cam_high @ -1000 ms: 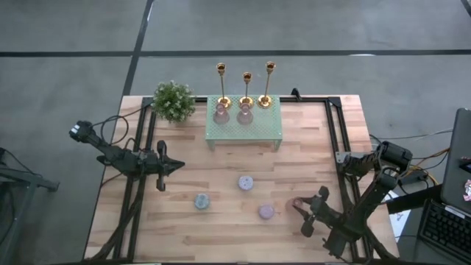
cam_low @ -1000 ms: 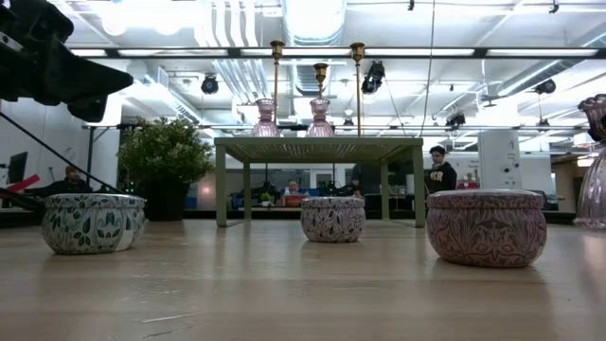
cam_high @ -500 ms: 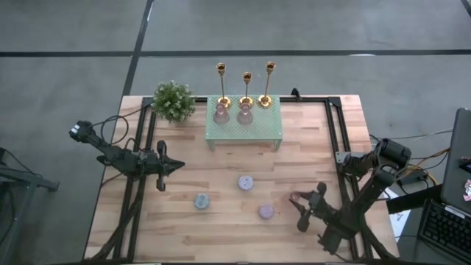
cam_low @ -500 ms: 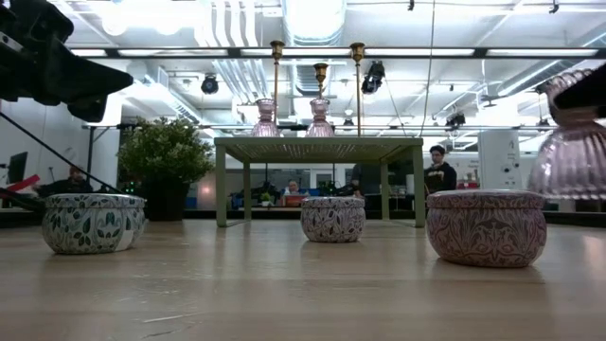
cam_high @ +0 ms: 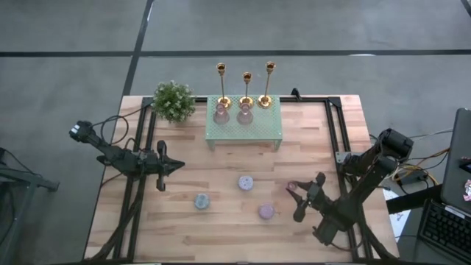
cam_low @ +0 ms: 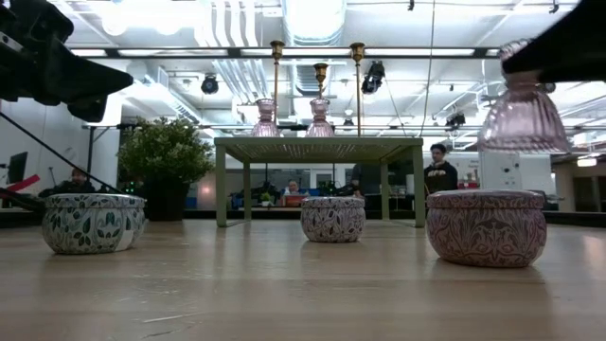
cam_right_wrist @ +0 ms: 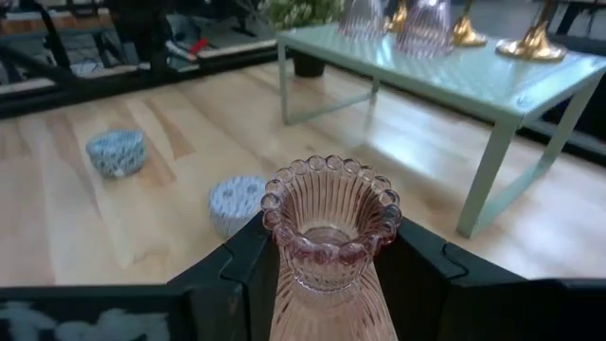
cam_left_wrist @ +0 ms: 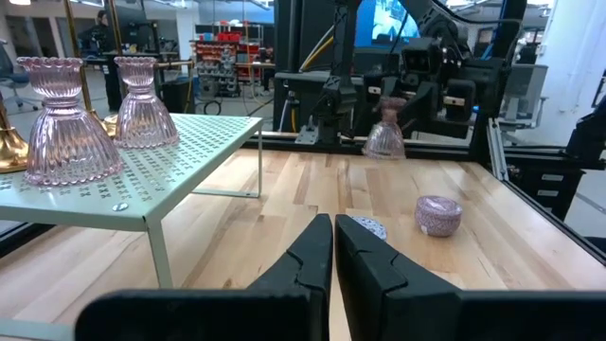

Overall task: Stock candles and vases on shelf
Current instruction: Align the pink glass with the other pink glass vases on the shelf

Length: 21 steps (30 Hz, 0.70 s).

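My right gripper is shut on a pink ribbed vase, held above the table's near right part; the vase also shows in the low view. My left gripper is shut and empty, hovering at the table's left. Two more pink vases stand on the mint-green shelf at the far middle. The blue-grey candle, the lavender candle and the mauve candle rest on the table. My right gripper pinches the vase's neck, just under the beaded flared rim, between its two fingers. The fingers come from the table's near right side. The vase stands upright in the hold, its round body lifted clear of the table.
Three gold candlesticks stand along the shelf's far edge behind the vases. A leafy potted plant stands left of the shelf. The shelf's mesh is bare in front of the rightmost candlestick. Black frame rails run along both table sides.
My right gripper has risen with the vase and gone toward the far edge and a little toward the left. The vase has stayed upright and now hangs higher, above the level of the mauve candle's top.
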Tool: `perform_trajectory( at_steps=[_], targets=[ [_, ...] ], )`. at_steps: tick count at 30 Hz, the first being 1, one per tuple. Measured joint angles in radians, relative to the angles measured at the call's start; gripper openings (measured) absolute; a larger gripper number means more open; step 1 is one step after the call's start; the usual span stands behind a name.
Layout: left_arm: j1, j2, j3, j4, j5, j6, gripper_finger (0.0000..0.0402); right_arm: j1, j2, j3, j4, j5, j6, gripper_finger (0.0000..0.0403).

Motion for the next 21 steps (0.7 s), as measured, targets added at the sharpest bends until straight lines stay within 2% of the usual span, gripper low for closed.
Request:
perform_trajectory(
  at_steps=[21],
  targets=[
    [0.0,0.0,0.0,0.0,0.0,0.0,0.0021,-0.195,-0.282,-0.002,0.007,0.02,-0.278,0.0142]
  ],
)
